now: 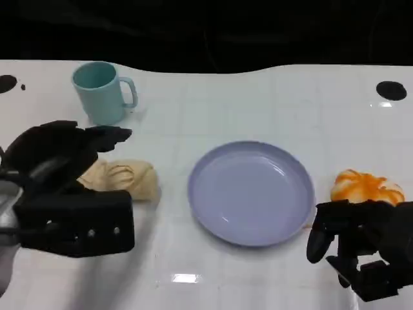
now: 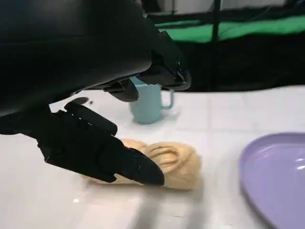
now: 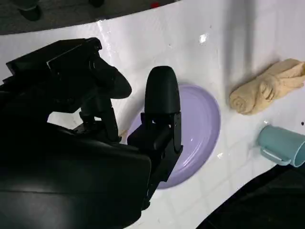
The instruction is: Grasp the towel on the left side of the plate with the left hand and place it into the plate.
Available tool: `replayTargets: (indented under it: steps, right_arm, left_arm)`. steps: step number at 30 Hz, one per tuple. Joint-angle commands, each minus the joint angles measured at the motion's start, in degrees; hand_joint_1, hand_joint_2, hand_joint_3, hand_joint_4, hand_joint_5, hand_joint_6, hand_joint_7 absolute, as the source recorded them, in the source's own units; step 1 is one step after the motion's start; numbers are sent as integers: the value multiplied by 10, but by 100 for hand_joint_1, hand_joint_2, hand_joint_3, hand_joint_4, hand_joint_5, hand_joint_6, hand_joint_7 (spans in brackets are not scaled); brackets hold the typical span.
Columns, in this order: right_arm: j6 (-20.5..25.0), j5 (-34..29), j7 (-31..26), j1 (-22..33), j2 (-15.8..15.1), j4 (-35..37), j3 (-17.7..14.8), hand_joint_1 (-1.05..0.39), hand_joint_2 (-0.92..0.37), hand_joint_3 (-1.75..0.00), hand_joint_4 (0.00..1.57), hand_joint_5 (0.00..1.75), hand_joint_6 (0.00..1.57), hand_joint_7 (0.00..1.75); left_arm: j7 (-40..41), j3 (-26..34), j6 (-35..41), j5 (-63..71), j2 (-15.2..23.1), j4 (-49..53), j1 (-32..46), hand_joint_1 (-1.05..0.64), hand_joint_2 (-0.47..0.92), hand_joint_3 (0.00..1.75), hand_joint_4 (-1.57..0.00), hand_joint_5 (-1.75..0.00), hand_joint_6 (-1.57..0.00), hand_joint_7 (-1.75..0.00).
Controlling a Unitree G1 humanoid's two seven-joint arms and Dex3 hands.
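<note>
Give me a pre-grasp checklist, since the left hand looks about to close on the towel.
1. Rolled beige cloth towel lies on the table left of the plate: ok.
2. Left hand open, fingers apart over the towel: ok.
3. Fingers touching the towel: no.
4. Round lavender plate holds nothing: ok.
5. Teal mug stands apart behind the towel: ok.
6. Right hand stays off the plate: ok.

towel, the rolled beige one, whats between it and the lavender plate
Nothing: only bare white table separates the rolled beige towel from the round lavender plate. The head view shows that gap plainly, and the left wrist view agrees.
</note>
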Motion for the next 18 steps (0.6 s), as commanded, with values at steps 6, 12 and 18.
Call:
replayTargets:
  steps: [6, 12, 18]
  right_arm:
    - [18, -4, -5, 0, 2, -16, 2, 3, -62, -100, 68, 166, 66, 147]
    - [25, -5, -6, -1, 1, -18, 4, 3, -63, -98, 68, 165, 66, 146]
    - [37, -5, -8, 4, 1, -28, 5, 2, -63, -97, 69, 167, 67, 146]
  left_arm:
    - [-25, -69, 7, 57, -30, 169, -96, -56, 85, 0, -37, -15, -35, 0]
    - [-10, -90, -3, 62, -53, 257, -134, -53, 86, 0, -44, -8, -36, 0]
    - [56, -123, -63, 57, -101, 479, -201, -47, 88, 0, -51, -6, -40, -1]
